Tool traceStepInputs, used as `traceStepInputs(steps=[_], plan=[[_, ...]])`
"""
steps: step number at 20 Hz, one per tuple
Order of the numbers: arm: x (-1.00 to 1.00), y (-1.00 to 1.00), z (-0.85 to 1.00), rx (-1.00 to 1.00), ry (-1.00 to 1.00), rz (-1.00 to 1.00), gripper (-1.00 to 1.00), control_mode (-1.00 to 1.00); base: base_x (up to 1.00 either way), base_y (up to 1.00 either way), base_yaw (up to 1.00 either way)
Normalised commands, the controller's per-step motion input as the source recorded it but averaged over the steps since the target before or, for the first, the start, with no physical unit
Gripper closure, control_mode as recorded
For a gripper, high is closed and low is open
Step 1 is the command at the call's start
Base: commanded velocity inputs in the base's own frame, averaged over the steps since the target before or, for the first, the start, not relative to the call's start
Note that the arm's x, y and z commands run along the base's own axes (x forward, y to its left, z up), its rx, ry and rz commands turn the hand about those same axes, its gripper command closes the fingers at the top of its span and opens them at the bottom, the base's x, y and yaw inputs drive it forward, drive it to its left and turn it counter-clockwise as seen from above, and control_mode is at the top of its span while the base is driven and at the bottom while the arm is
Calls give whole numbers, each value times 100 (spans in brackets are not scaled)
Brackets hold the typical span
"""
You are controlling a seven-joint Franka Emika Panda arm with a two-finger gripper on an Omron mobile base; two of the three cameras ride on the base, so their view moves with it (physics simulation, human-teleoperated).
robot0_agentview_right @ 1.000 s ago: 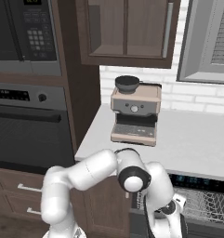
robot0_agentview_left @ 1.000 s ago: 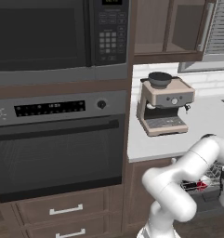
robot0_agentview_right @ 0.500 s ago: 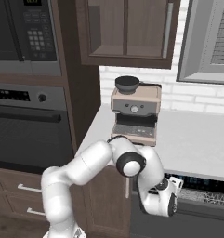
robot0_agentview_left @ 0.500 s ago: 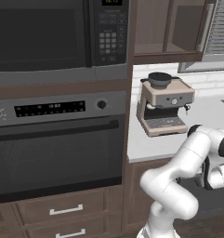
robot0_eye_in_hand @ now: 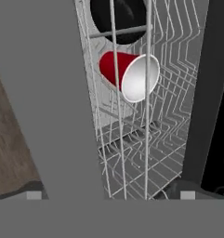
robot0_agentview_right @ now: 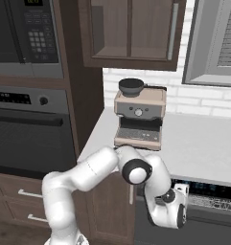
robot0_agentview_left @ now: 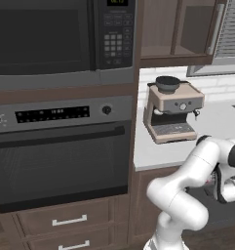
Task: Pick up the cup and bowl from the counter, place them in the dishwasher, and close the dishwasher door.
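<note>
Kitchen wall of oven (robot0_agentview_left: pixel 60 156) and counter (robot0_agentview_right: pixel 203 143), espresso machine (robot0_agentview_right: pixel 138 117) on top; the arm is higher at the dishwasher (robot0_agentview_right: pixel 208 198) than earlier, gripper (robot0_eye_in_hand: pixel 108 194) spread wide and empty, red cup (robot0_eye_in_hand: pixel 129 74) lying sideways in the wire rack (robot0_eye_in_hand: pixel 146 139) beside a dark bowl (robot0_eye_in_hand: pixel 118 18)

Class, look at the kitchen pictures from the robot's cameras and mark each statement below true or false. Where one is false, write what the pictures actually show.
1. A red cup lies on its side in the wire rack. True.
2. The end effector is clamped on the red cup. False: its tips stand apart at the bottom of the hand view, and the cup lies free beyond them.
3. A coffee machine stands on the counter. True.
4. The cup's inside is black. False: it is white.
5. The oven sits to the right of the coffee machine. False: it is to its left in both base views.
</note>
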Motion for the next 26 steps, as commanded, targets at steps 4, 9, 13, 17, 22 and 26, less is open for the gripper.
traceStepInputs(steps=[4,9,13,17,22,26], plan=[[-55,0,-44,-50,-59,55,-100,-100,0,0,0],[-98,8,0,-50,-35,48,-100,-100,0,0,0],[-100,24,0,-50,-18,46,-100,-100,0,0,0],[-100,35,-25,-50,-4,45,-100,-100,0,0,0],[-100,90,-56,-43,4,31,-100,-100,0,0,0],[-100,100,-94,-45,14,24,-100,-100,0,0,0]])
